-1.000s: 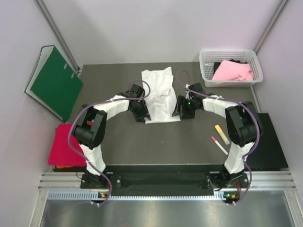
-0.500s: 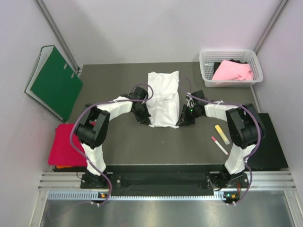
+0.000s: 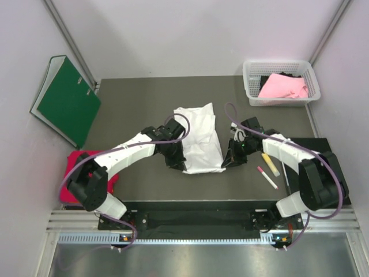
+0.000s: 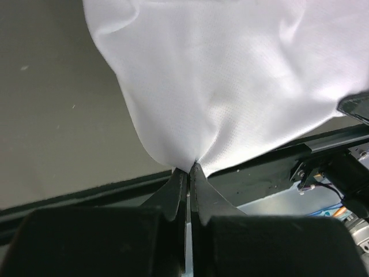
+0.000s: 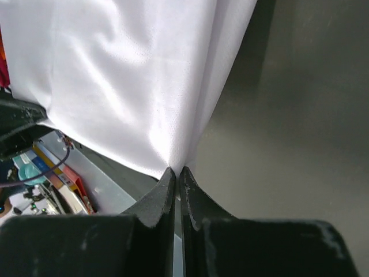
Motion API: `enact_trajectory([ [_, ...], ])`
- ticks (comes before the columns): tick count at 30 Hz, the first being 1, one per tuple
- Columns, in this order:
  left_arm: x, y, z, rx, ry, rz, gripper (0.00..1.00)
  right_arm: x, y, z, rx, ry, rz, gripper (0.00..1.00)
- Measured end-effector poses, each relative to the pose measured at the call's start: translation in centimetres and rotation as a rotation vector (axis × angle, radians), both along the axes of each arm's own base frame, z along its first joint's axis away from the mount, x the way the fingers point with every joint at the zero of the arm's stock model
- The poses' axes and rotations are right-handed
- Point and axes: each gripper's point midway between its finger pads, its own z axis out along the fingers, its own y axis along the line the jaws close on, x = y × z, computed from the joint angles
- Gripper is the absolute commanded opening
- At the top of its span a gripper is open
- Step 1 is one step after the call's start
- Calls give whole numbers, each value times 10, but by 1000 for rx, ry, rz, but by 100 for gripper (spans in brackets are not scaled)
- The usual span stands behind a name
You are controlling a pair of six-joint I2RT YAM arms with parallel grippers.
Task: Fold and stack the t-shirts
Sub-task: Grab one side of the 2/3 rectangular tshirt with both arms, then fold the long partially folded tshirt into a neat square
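Note:
A folded white t-shirt (image 3: 198, 138) lies in the middle of the dark table, its near edge lifted between both arms. My left gripper (image 3: 180, 165) is shut on its near left corner; in the left wrist view the white t-shirt (image 4: 230, 81) fans out from the pinched left gripper (image 4: 189, 168). My right gripper (image 3: 226, 163) is shut on the near right corner, and the white t-shirt (image 5: 115, 75) hangs from the right gripper (image 5: 177, 171). A crimson-red t-shirt (image 3: 74, 164) lies at the table's left edge, partly behind the left arm. A light pink t-shirt (image 3: 282, 86) lies in the basket.
A white basket (image 3: 251, 86) stands at the back right. A green binder (image 3: 66, 99) leans on the left wall. A yellow marker (image 3: 270, 163) and a pink-tipped pen (image 3: 267, 176) lie near the right arm, next to a black mat (image 3: 334, 190).
Both grippers have shut on the white t-shirt's near corners and pulled it toward the near edge of the table. The shirt now lies closer to the arm bases.

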Motion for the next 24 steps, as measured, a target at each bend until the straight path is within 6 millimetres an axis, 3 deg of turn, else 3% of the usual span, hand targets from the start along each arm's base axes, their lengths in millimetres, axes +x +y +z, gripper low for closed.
enact_trajectory([
  [3, 1, 4, 16, 22, -5, 3, 0, -5, -2, 20, 3, -22, 26, 4],
  [6, 18, -1, 43, 19, -60, -1, 0, 6, 0, 43, 9, -76, 48, 4],
  [10, 50, -12, 75, -5, -145, -12, 0, 42, 6, 78, 9, -194, 65, 5],
  [15, 90, -6, 79, 12, -181, 4, 0, 99, 13, 106, -32, -333, 72, 6],
  [19, 123, 12, 70, 27, -181, 44, 0, 133, 17, 106, -61, -378, 72, 6],
  [24, 165, 29, 61, 9, -196, 82, 0, 169, 24, 83, -94, -379, 64, 6],
])
